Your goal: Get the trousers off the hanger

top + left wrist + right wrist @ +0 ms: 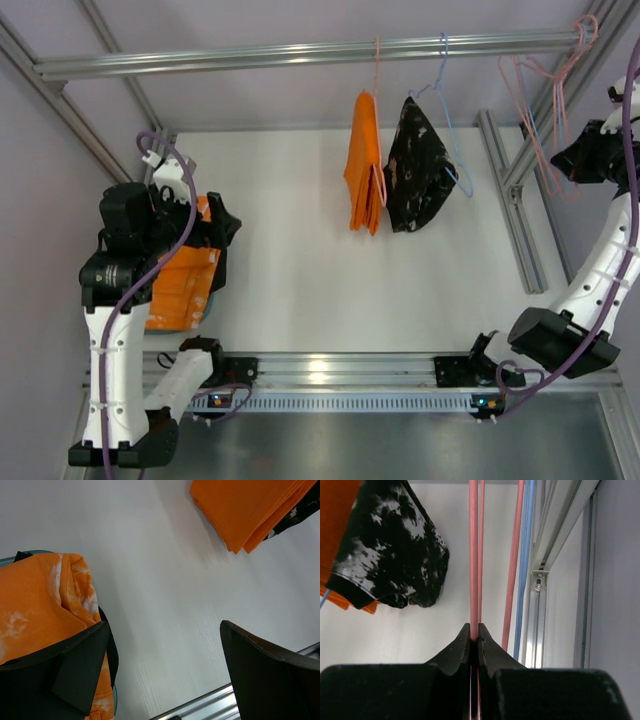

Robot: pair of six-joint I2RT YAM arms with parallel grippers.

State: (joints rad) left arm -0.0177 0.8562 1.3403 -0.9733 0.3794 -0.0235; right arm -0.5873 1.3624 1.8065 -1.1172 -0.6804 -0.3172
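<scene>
L gripper [162,630] fingers spread wide, holding nothing. The trousers [45,600] lie just under its left finger at the table [300,270] left edge, long axis near-to-far. R gripper [475,627] is pinched tight on the hanger [474,555] wire by the far right corner, well apart. Trousers look off it already, L arm nearer.

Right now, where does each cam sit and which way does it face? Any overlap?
Top external: high behind the bases, looking down on the table and rail; left arm and right arm both show.
Left wrist: angled down across the table; the open left gripper frames the view, the trousers by its left finger.
Right wrist: looks along the right gripper, shut on the pink hanger, toward the black speckled garment.
Shared: all three catch that garment and the hanging orange garment.
</scene>
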